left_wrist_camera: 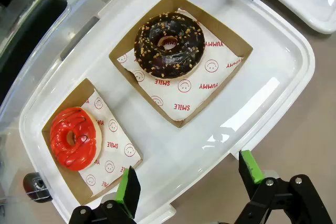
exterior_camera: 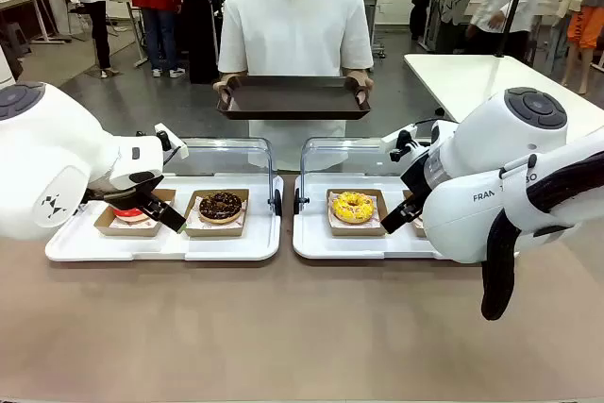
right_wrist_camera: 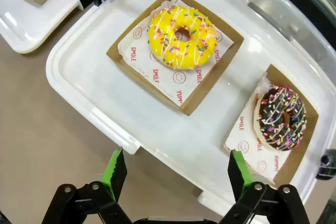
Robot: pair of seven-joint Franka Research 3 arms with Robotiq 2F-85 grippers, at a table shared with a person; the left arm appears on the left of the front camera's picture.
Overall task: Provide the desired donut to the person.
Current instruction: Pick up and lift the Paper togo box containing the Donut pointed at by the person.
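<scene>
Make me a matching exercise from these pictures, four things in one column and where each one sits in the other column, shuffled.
1 red donut
2 yellow donut
3 nut-topped chocolate donut
4 brown tray

A left white tray, inner half
B held by the person
C right white tray, inner half
D left white tray, outer half

Pairs: 1-D, 2-C, 3-A, 4-B

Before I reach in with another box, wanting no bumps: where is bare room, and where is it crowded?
The person's brown tray is bare, as is the table nearer the robot. On the left white tray, a bare strip runs between the chocolate donut's box and the rim. Crowded: between that box and the red donut's box.
</scene>
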